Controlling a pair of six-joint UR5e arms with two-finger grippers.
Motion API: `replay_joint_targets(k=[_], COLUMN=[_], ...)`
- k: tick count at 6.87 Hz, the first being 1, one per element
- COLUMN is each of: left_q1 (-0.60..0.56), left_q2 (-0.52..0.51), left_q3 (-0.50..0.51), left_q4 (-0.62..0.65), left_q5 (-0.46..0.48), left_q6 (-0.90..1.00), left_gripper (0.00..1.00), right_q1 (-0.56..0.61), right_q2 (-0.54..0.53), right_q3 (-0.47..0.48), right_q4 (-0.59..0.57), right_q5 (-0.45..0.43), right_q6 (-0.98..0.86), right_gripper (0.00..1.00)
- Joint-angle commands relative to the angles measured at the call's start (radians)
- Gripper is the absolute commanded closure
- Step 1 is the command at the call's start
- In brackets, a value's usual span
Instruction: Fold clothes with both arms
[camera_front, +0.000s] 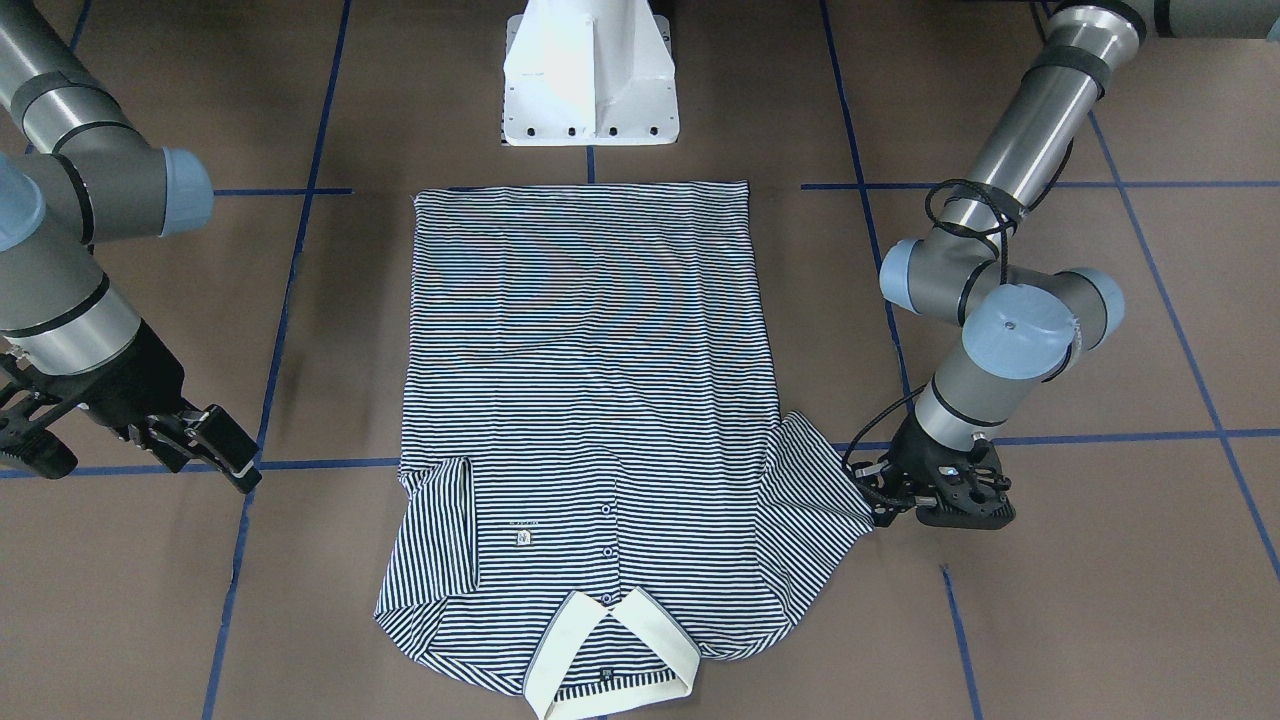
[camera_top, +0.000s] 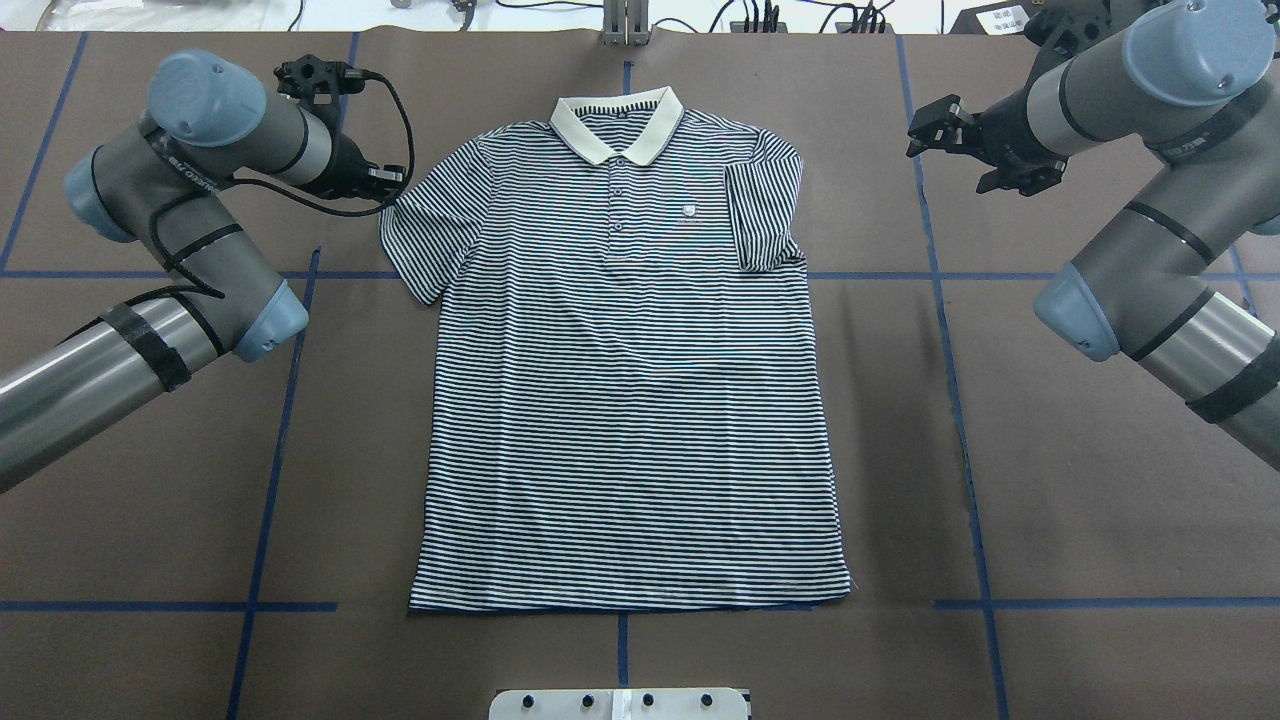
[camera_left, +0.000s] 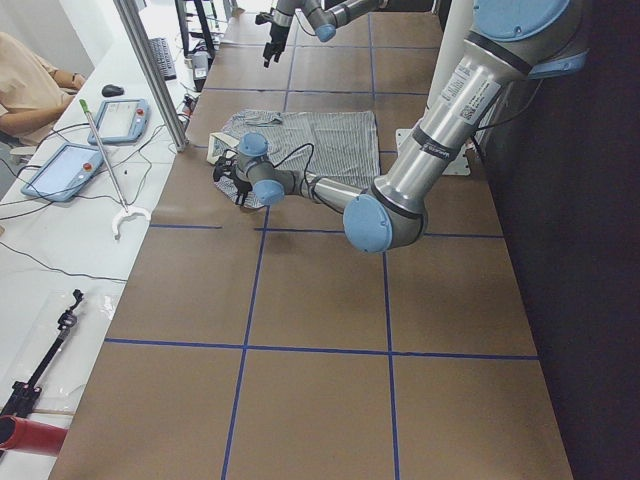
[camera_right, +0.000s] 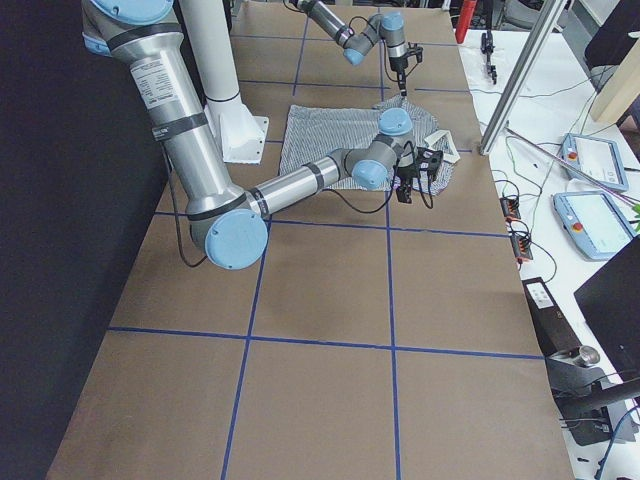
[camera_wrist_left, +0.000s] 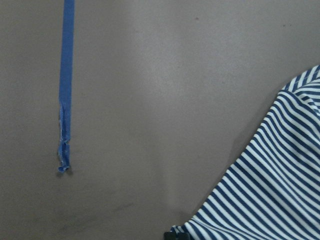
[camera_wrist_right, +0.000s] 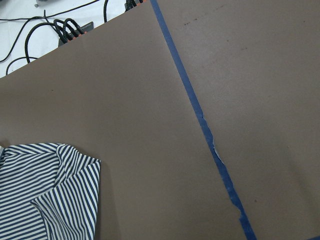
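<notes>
Centrally on the surface (camera_top: 1100, 500) the shirt (camera_top: 630, 400) lies flat, front up, one sleeve (camera_top: 765, 215) folded in. Right arm (camera_top: 1100, 100) stands aside, jaws released. Left arm (camera_top: 190, 250) sets its jaws at the spread sleeve (camera_top: 425, 235), presumably to fold it likewise; they grip its edge.

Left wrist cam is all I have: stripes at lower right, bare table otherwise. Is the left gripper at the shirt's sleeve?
Observer: Yes. The left gripper sits at the outer edge of the polo shirt's spread sleeve. It grips the cloth.
Operator: Other sleeve?
Observer: The opposite sleeve is already folded in over the chest.
Operator: Right gripper?
Observer: The right gripper hangs open beside the shirt, touching nothing.
</notes>
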Motion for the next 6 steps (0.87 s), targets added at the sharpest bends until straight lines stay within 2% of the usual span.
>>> replay_joint_targets(k=[1, 2, 4, 6], left_q1=[0.017, 0.074, 0.091, 0.091], left_q2=[-0.027, -0.056, -0.218, -0.245], left_q3=[-0.098, -0.081, 0.136, 0.174], left_q4=[0.058, 0.06, 0.047, 0.033], left_q5=[-0.035, -0.028, 0.076, 0.095], left_q6=[-0.077, -0.114, -0.122, -0.12], left_gripper=[1.0, 1.0, 1.0, 1.0], right_q1=[0.002, 0.003, 0.008, 0.008], right_q2=[0.001, 0.001, 0.001, 0.003], right_q3=[-0.005, -0.01, -0.019, -0.017], right_q4=[-0.002, -0.002, -0.003, -0.003], right_q5=[0.0, 0.0, 0.0, 0.0], right_q6=[-0.013, -0.026, -0.038, -0.038], right_gripper=[0.0, 0.0, 0.0, 0.0])
